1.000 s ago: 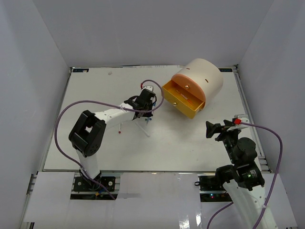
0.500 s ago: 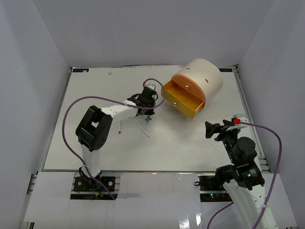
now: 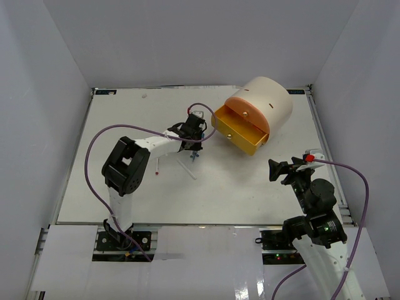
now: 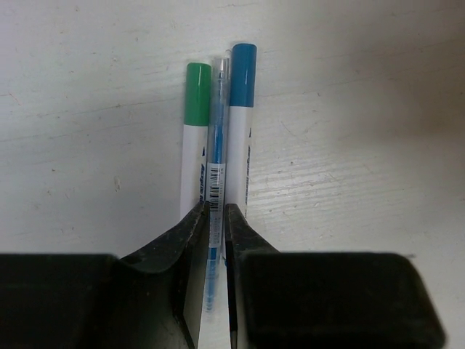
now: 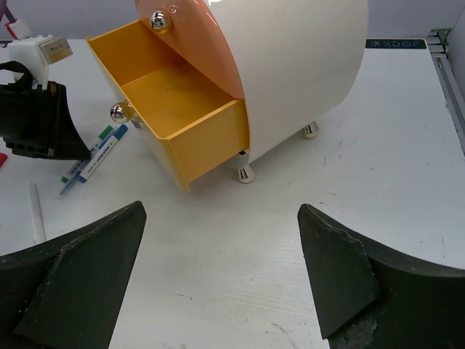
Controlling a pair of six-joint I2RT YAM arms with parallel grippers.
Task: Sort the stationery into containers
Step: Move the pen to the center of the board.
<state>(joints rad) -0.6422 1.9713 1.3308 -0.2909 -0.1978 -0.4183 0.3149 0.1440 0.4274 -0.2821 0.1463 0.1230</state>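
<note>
My left gripper (image 4: 216, 208) is shut on a thin blue pen (image 4: 217, 145) that lies on the table between a green-capped white marker (image 4: 195, 138) and a blue-capped white marker (image 4: 241, 123). In the top view my left gripper (image 3: 192, 134) is down at these pens (image 3: 194, 154), just left of the open yellow drawer (image 3: 240, 134). The cream organiser (image 3: 272, 100) has its orange-pink drawer front (image 3: 247, 111) closed above. The yellow drawer (image 5: 174, 94) looks empty. My right gripper (image 5: 219, 211) is open and empty, held well above the table in front of the organiser.
A white pen (image 3: 186, 167) and a small red item (image 3: 157, 169) lie on the table near my left arm. The white pen also shows in the right wrist view (image 5: 35, 211). The yellow drawer's brass knob (image 5: 118, 111) sticks out toward the pens. White walls surround the table.
My left arm's elbow has swung to the right and its wrist has shifted slightly toward the far side over the pens. The right arm has not moved.
</note>
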